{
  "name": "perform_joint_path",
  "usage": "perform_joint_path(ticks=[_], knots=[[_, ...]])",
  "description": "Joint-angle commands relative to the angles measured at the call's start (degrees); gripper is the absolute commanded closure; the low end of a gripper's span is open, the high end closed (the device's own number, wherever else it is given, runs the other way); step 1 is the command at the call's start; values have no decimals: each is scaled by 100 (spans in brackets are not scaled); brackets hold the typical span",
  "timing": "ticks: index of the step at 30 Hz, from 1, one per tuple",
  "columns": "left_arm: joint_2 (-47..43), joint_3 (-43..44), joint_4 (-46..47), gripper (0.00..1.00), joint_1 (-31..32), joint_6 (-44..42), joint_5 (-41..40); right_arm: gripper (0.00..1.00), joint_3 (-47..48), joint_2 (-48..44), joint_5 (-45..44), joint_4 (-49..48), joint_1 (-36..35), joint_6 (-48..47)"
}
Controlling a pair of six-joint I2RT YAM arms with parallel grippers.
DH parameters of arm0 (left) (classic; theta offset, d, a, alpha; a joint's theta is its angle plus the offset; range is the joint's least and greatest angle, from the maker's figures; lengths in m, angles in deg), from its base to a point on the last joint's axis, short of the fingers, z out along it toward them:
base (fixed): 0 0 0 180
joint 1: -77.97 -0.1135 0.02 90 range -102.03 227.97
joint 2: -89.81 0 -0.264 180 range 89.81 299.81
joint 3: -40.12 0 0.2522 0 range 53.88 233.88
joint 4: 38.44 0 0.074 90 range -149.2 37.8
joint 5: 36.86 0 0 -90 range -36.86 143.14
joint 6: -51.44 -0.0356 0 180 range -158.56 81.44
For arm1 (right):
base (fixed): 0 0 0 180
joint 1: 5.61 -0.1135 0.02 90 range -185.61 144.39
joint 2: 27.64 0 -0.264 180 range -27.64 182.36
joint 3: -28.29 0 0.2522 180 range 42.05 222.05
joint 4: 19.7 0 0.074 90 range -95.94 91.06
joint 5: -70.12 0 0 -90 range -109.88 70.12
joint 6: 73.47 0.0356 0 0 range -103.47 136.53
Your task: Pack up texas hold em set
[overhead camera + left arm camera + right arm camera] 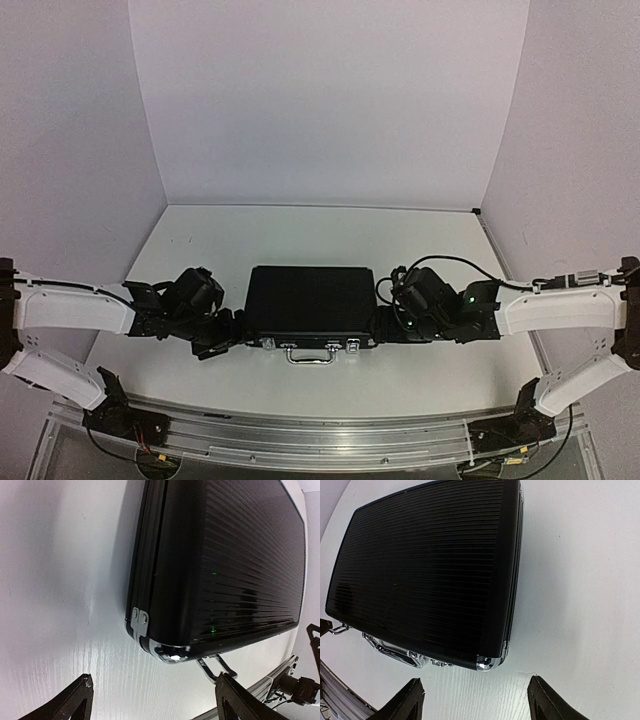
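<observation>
**Inspector:** Edges and clearance?

**Assistant:** The white table (300, 235) lies bare behind the case, up to the back wall. A narrower strip runs between the handle (311, 355) and the near edge.

**Inspector:** Arm poses?

**Assistant:** Both arms reach inward, low over the table, one at each short end of the case. The left gripper (155, 702) has its fingers spread wide and holds nothing. The right gripper (477, 697) is also parted and empty.

**Inspector:** The item?

**Assistant:** The black briefcase (311, 305) lies flat and closed, central and towards the front. It has a ribbed lid, silver corners (486, 663), and its handle faces the arm bases.
</observation>
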Motion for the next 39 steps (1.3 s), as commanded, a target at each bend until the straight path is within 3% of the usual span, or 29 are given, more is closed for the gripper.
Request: perform_joint_path(ticks=[1, 7, 15, 24, 30, 39], knots=[[435, 168, 434, 16, 32, -36, 223, 31, -43, -43, 29, 24, -7, -72], [585, 97, 556, 16, 34, 51, 212, 31, -85, -82, 0, 28, -2, -56], [140, 283, 209, 16, 26, 206, -207, 31, -85, -121, 2, 45, -8, -69], [686, 443, 536, 16, 36, -48, 306, 31, -101, -105, 10, 54, -8, -62], [775, 208, 481, 26, 37, -57, 485, 31, -142, -134, -38, 69, -4, -60], [1286, 102, 653, 33, 97, -156, 621, 30, -155, -184, -240, 164, -6, -69]])
